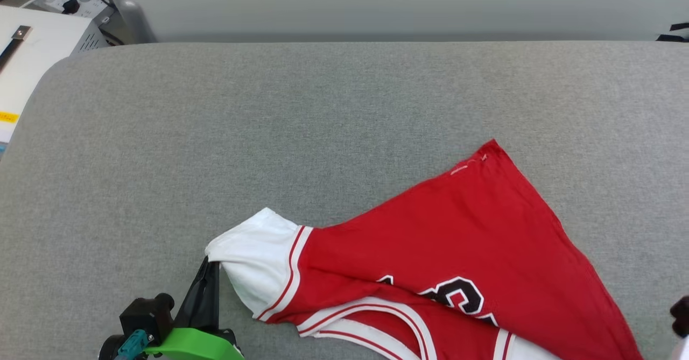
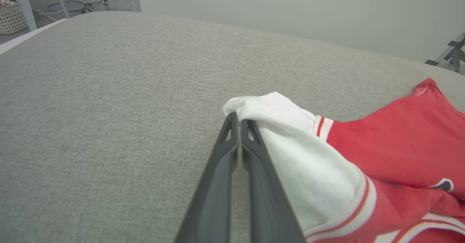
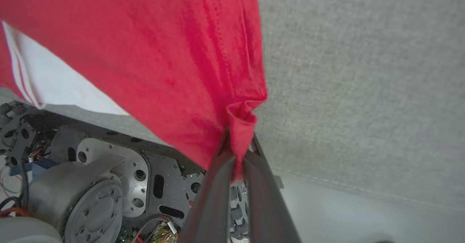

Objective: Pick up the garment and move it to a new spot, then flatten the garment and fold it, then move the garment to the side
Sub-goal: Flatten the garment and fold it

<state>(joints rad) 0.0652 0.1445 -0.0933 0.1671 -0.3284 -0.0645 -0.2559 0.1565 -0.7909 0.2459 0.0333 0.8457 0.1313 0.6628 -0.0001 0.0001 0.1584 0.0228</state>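
The left gripper [image 1: 211, 266] reaches forward from the lower left on its green-collared wrist [image 1: 188, 345]. Its two long dark fingers [image 2: 218, 185] are pressed flat together, the tips nipping the white sleeve edge of the garment [image 1: 457, 231]. The right gripper [image 3: 238, 146] is clamped too, with a red fold of the same garment caught between its fingers, above the robot's grey metal base [image 3: 91, 199].

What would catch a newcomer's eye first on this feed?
The red garment lies spread over the near right of the grey padded surface, black print facing up. The left gripper is shut on its white sleeve at lower left; the right gripper pinches a red hem corner at the near edge.
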